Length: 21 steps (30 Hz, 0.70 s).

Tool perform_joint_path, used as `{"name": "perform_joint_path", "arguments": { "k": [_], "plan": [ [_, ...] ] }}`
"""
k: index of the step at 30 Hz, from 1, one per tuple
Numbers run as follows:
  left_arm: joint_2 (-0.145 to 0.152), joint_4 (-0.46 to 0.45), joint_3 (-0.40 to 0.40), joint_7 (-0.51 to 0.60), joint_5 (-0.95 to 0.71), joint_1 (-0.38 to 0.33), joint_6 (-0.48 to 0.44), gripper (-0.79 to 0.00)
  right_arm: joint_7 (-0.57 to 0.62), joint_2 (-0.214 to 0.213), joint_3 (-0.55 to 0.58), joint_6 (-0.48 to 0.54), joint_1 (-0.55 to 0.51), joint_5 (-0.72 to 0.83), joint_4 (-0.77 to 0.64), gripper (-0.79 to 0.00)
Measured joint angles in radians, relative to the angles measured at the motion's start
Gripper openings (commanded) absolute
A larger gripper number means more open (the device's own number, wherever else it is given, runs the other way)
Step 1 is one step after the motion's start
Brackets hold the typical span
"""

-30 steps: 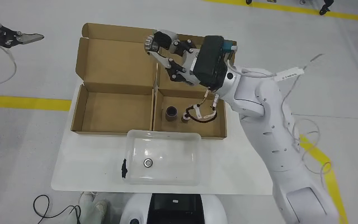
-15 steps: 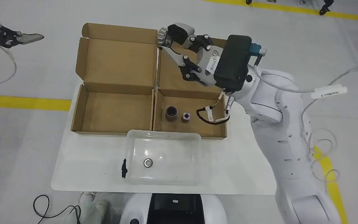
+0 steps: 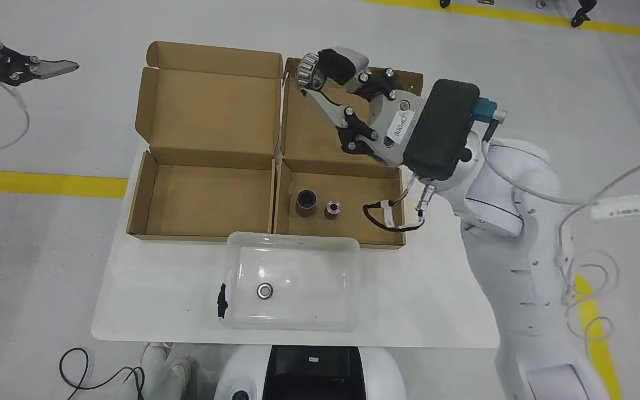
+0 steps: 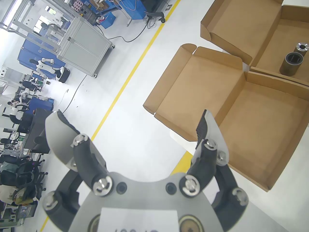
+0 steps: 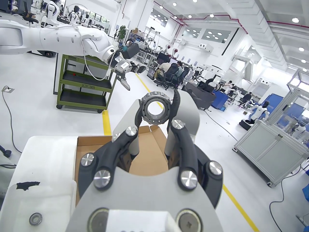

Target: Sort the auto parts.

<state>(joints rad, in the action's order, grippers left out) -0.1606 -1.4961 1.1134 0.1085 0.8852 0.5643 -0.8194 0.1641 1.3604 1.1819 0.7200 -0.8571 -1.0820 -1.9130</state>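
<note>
Over the cardboard boxes (image 3: 210, 195), I'm swinging my right gripper (image 5: 156, 108) rightward, clamping the bearing (image 5: 157, 121). Right-hand box (image 3: 350, 185) next, probably.

Count them up: two open cardboard boxes, the left box (image 3: 200, 200) and the right box (image 3: 320, 180). Two cylinders, a dark sleeve (image 3: 305, 203) and a smaller metal sleeve (image 3: 333, 209). One clear plastic bin (image 3: 292, 237). Two toothed rings: a loose bearing (image 3: 265, 291) and a gripped bearing (image 3: 307, 67) in the right pincer (image 3: 318, 66). One black scrap (image 3: 221, 300).

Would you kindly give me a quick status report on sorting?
Left gripper open, off table. Right gripper shut on bearing, above the box lid. Nothing blocking.
</note>
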Motion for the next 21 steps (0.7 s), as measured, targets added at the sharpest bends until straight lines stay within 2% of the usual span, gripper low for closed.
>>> {"name": "perform_joint_path", "arguments": {
  "k": [12, 18, 21],
  "plan": [
    [0.000, 0.000, 0.000, 0.000, 0.000, 0.000, 0.000, 0.000, 0.089, -0.001, -0.101, 0.040, 0.006, 0.028, 0.115, -0.785],
    [0.000, 0.000, 0.000, 0.000, 0.000, 0.000, 0.000, 0.000, 0.088, 0.005, -0.178, 0.020, -0.019, 0.014, 0.193, -0.785],
    [0.000, 0.000, 0.000, 0.000, 0.000, 0.000, 0.000, 0.000, 0.123, 0.007, -0.210, 0.005, -0.028, -0.006, 0.224, -0.785]
  ]
}}
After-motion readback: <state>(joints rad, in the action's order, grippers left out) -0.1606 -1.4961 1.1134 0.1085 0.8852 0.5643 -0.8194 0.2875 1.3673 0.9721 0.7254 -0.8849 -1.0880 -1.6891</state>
